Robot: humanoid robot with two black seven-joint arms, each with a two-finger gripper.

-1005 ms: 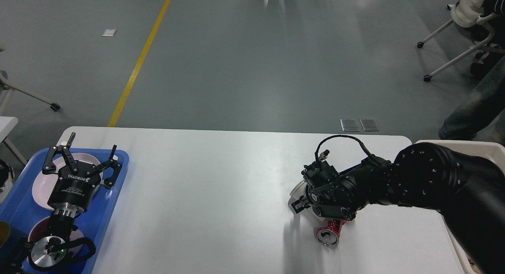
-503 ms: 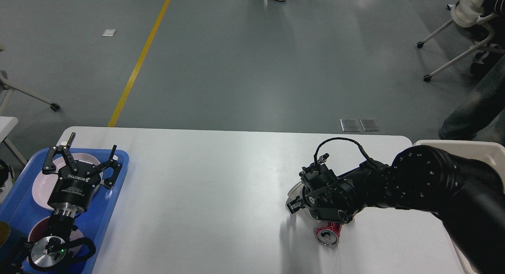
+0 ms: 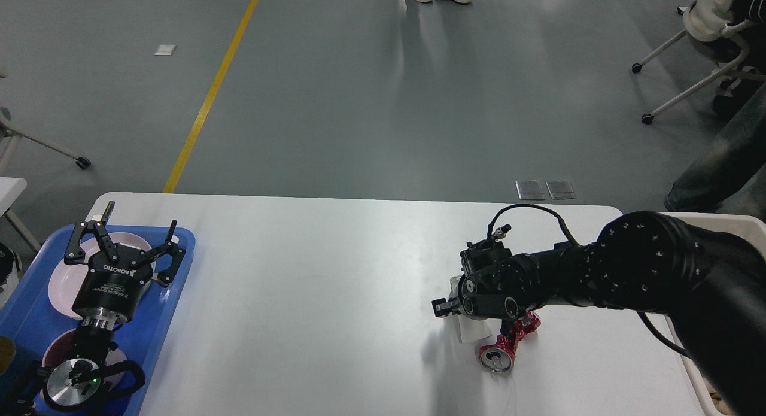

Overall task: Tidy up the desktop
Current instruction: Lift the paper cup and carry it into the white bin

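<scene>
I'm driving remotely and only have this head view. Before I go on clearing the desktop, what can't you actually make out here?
- Right gripper: seen end-on and dark in the head view; open or shut cannot be told.
- White thing below it: mostly covered by the wrist; what it is, and whether it is held, unclear.
- Crushed red can: far end hidden under the arm.
- Beige bin: cut off by the right edge and the arm; contents unseen.

White desktop (image 3: 335,296), plain and glossy. Blue tray (image 3: 170,296) holding a pale pink plate (image 3: 63,281). Both arms black; left gripper (image 3: 122,245) black with white lettering. Crushed can (image 3: 502,347) red with silver end. Grey floor (image 3: 359,105), yellow line (image 3: 212,90). Beige bin (image 3: 727,224).
</scene>
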